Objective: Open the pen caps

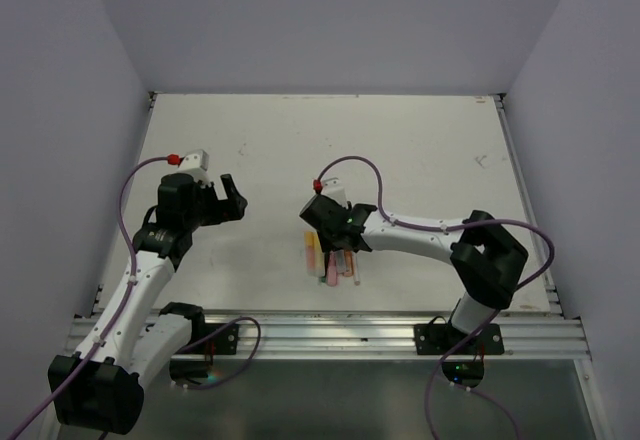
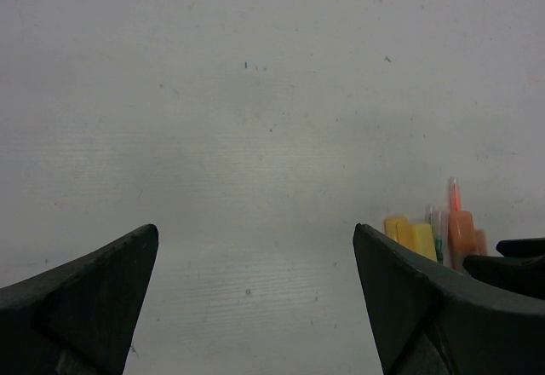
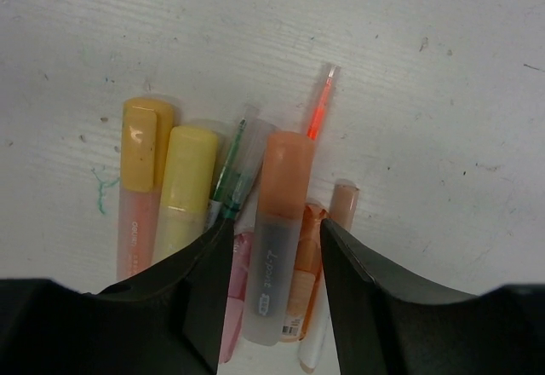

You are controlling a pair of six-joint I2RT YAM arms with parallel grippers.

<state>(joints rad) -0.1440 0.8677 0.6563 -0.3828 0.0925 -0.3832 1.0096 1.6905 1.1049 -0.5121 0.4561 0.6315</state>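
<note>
Orange translucent plastic highlighter [image 3: 277,247], long axis near-to-far, lies between the released fingers [image 3: 204,273] of the right end effector [image 3: 274,226]; the left end effector [image 2: 255,230], also released, hangs well left.

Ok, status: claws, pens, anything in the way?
Left claw open, empty, off the pens. Right claw open, straddling orange highlighter, cap on. Green pen crowds the gap.

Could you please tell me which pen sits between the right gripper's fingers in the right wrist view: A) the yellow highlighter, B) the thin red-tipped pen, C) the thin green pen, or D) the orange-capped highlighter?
D: the orange-capped highlighter lies inside the open right gripper, while the yellow highlighter and the green pen lie outside it.
</note>
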